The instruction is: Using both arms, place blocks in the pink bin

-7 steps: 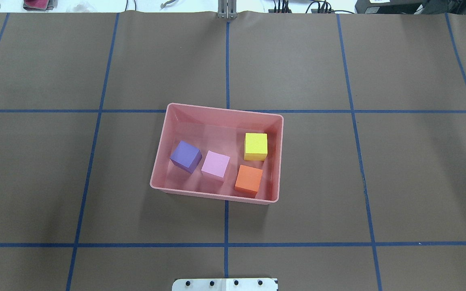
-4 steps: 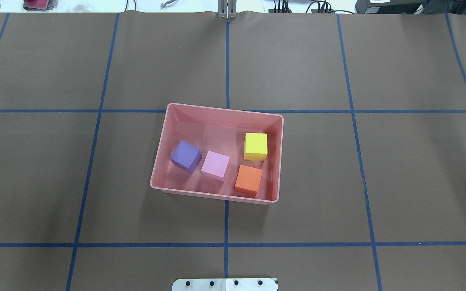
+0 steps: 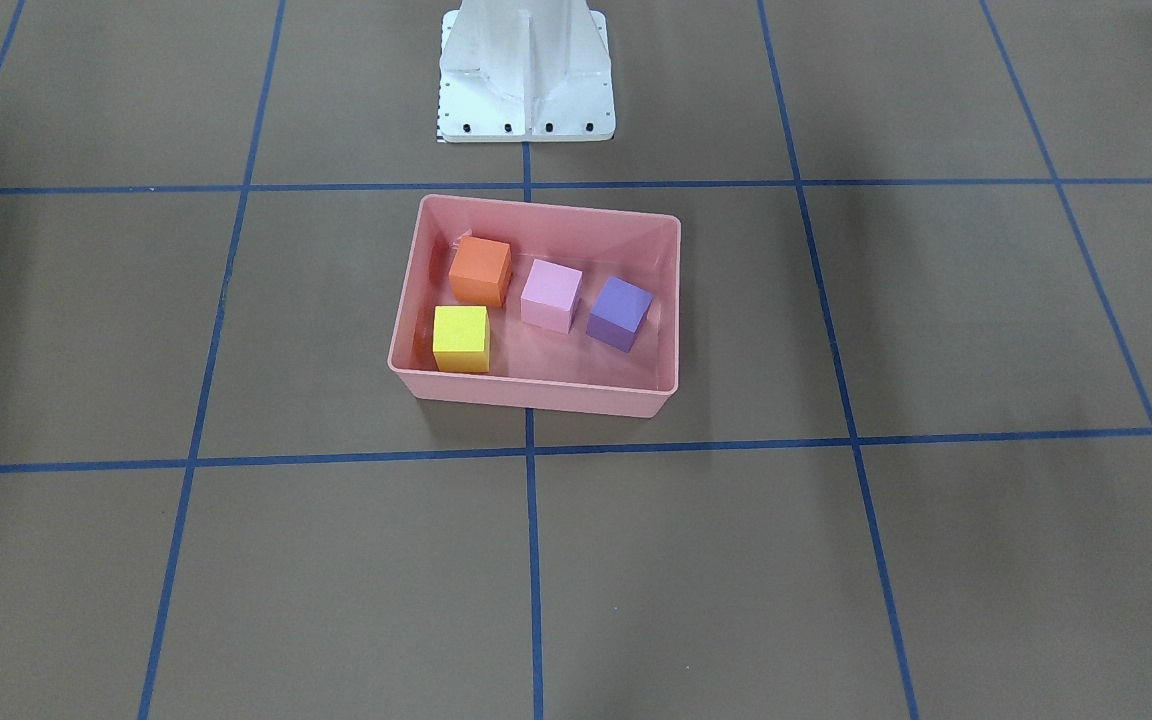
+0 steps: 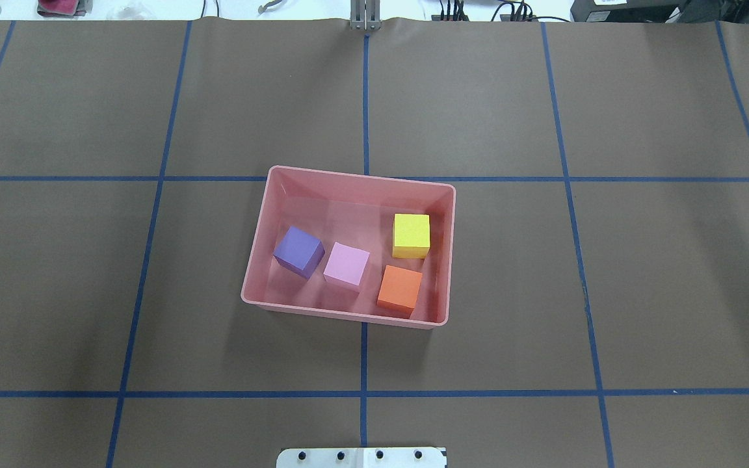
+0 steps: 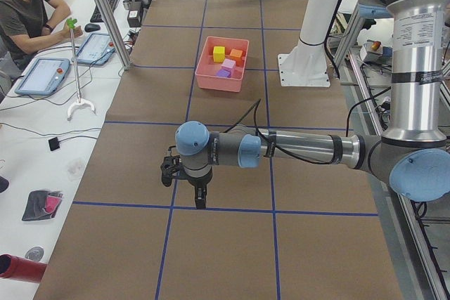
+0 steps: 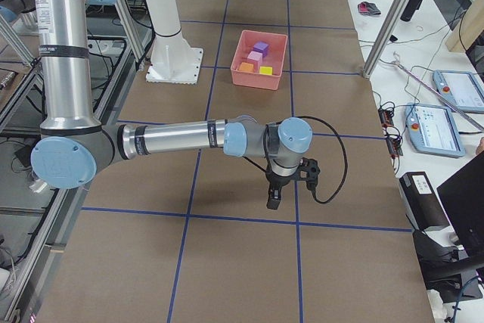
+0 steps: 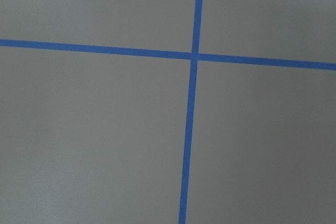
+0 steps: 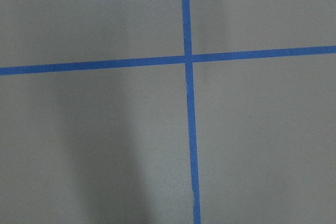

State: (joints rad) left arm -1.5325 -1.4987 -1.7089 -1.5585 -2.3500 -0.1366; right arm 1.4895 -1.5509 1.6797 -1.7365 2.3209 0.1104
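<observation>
Holding blocks (image 4: 346,264), pink bin (image 4: 361,192) sits well apart from pincers (image 5: 200,200) (image 6: 272,200).

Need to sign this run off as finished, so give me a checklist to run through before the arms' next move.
1. All four blocks inside the pink bin: purple block, light pink block, yellow block, orange block: ok.
2. No block stacked or perched on the rim: ok.
3. No stray block on the table: ok.
4. Left gripper and right gripper well away from the bin, over bare table: ok.
5. Either gripper open or shut: cannot tell, only side views show them.
</observation>
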